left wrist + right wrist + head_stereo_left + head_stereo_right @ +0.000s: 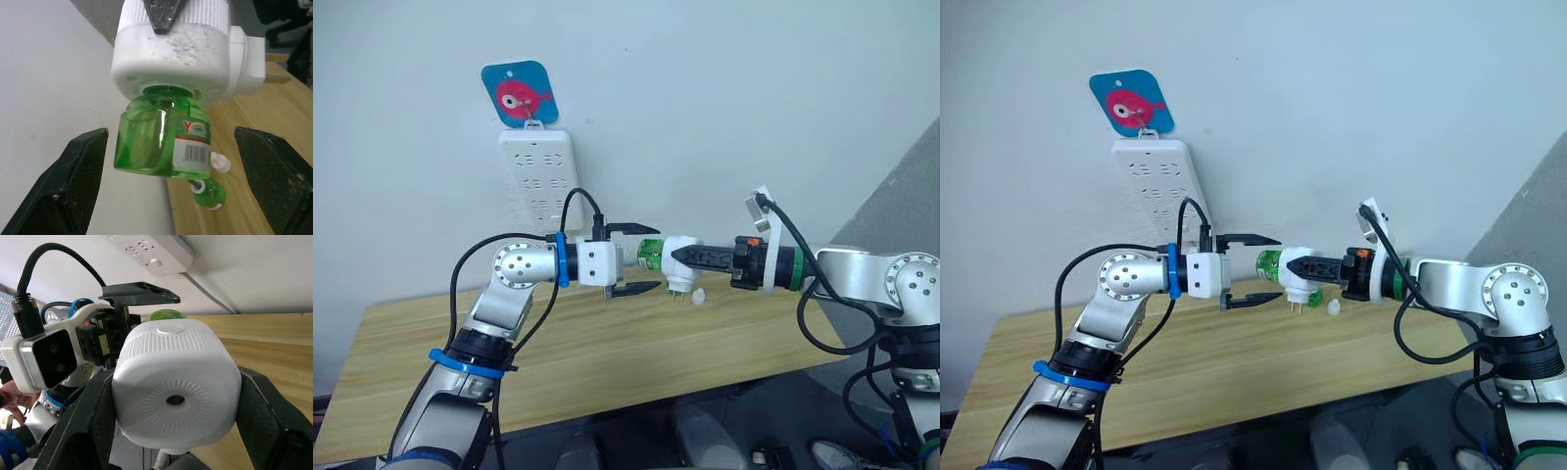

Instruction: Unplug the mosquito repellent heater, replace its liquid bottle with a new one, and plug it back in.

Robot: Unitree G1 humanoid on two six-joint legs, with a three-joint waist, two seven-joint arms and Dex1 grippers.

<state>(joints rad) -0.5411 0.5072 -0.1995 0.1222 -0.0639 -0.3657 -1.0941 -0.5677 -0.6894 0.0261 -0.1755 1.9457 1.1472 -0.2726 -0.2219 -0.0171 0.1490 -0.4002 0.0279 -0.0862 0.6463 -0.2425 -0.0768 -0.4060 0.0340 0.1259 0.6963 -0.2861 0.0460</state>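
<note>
Heater: I've got the mosquito repellent heater off the wall, held in mid-air above the wooden table, prongs pointing down.
Right gripper: clamped on the heater body, one finger on each side; vent hole faces the right wrist camera.
Bottle in heater: a green bottle with a barcode label is seated in the heater's socket, sticking out toward my left arm.
Left gripper: fingers spread wide, one above and one below the bottle; neither touches it in the left wrist view.
New one: small green bottle lying on its side on the table below the heater.
Cap: small white cap-like piece on the table just beside that bottle; can't tell if it belongs to it.
Power strip: white power strip hangs upright on the wall behind my left arm, nothing plugged in that I can see.
Wall tag: blue card with a pink fish right above the strip.
</note>
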